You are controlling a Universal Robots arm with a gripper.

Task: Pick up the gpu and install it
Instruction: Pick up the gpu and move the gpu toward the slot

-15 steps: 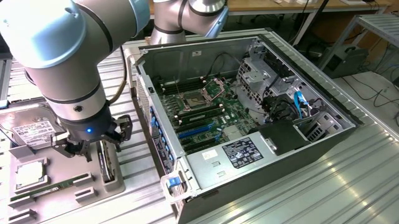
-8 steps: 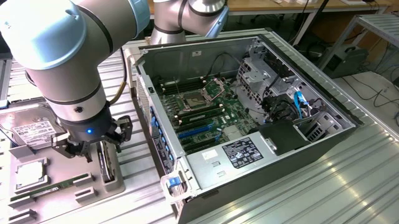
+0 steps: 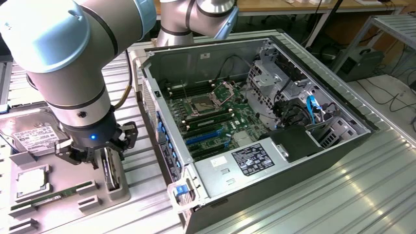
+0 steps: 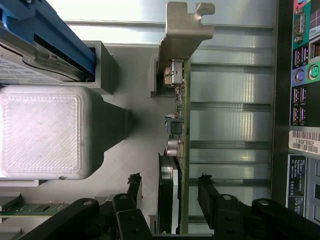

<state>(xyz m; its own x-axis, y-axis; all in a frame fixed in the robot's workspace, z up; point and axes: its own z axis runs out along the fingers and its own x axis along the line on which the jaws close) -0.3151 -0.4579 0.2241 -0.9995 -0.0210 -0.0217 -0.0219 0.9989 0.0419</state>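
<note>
End effector point(image 4: 169, 184) spread, straddling gpu point(image 4: 181, 130) upright in grey holder point(image 3: 123, 195); card's long axis between jaws, unpinched.

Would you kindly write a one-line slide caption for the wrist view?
Open gripper straddling the gpu, which stands on edge in its grey holder.

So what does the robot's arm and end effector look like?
The arm: thick silver-grey tubes, pale blue joint caps, black rings, a dark cable alongside. The black end effector has hinged, linked fingers below a collar with a blue light.
</note>
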